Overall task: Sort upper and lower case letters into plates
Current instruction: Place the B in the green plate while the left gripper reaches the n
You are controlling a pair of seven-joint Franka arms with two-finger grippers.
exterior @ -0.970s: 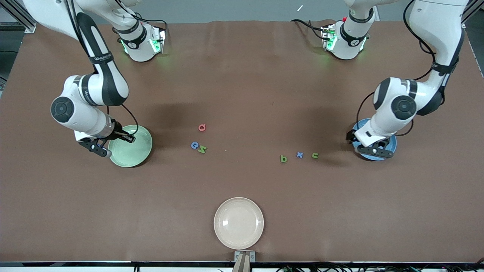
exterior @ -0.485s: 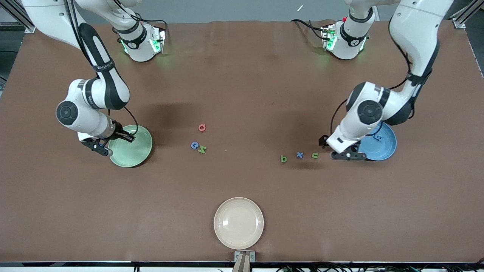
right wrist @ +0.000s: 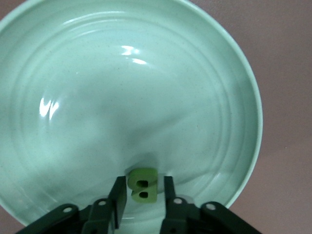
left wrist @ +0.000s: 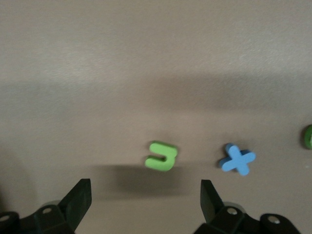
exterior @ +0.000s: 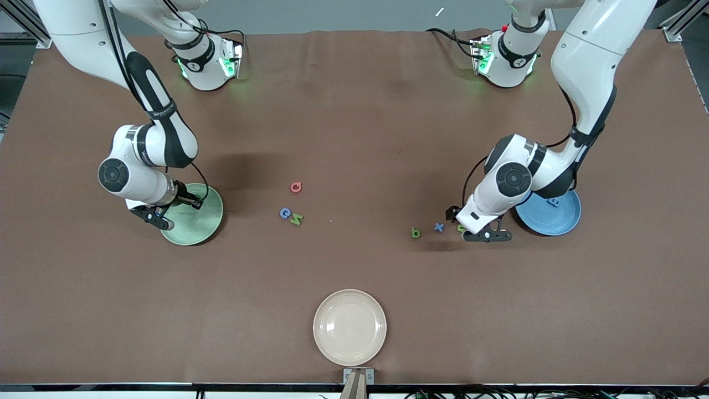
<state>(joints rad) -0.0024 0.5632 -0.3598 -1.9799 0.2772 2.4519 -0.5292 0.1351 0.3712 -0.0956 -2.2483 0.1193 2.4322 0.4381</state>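
My right gripper (exterior: 160, 220) is low over the pale green plate (exterior: 202, 224), at its rim. In the right wrist view its fingers stand slightly apart round a green B (right wrist: 142, 184) that rests in the plate (right wrist: 73, 73). My left gripper (exterior: 483, 234) is open and empty over the table beside a green n (exterior: 461, 228), which the left wrist view shows just ahead of the gripper (left wrist: 145, 195). A blue x (exterior: 439, 226) and a green b (exterior: 415, 233) lie beside the n. The blue plate (exterior: 562, 220) holds a blue letter (exterior: 553, 202). A pink letter (exterior: 296, 187), a blue one (exterior: 285, 213) and a green one (exterior: 297, 219) lie mid-table.
A cream-beige plate (exterior: 349, 327) sits near the table's front edge, nearest the front camera. Both arm bases stand along the edge farthest from that camera. The brown table mat (exterior: 354, 111) covers the whole top.
My left gripper has moved off the blue plate to the green n, uncovering a blue letter in that plate. My right arm has shifted a little; its gripper stays at the green plate.
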